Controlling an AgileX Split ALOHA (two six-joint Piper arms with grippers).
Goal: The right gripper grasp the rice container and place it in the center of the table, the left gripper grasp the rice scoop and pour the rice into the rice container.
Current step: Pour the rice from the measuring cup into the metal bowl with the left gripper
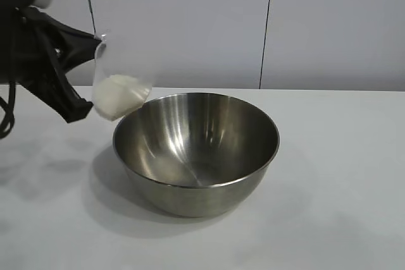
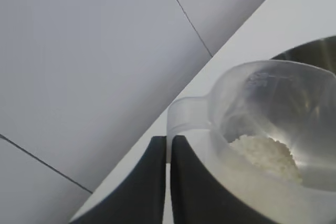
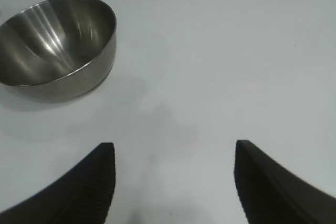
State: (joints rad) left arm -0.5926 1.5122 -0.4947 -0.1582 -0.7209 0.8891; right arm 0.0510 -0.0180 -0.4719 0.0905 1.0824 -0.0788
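The steel rice container stands upright on the white table, near its middle, and looks empty; it also shows in the right wrist view. My left gripper is shut on the handle tab of the clear rice scoop and holds it tilted in the air just past the container's left rim. White rice lies heaped inside the scoop, as the left wrist view shows with the scoop and my left gripper. My right gripper is open and empty over bare table, away from the container.
The white table stretches to the right and front of the container. A pale panelled wall with dark vertical seams stands behind it.
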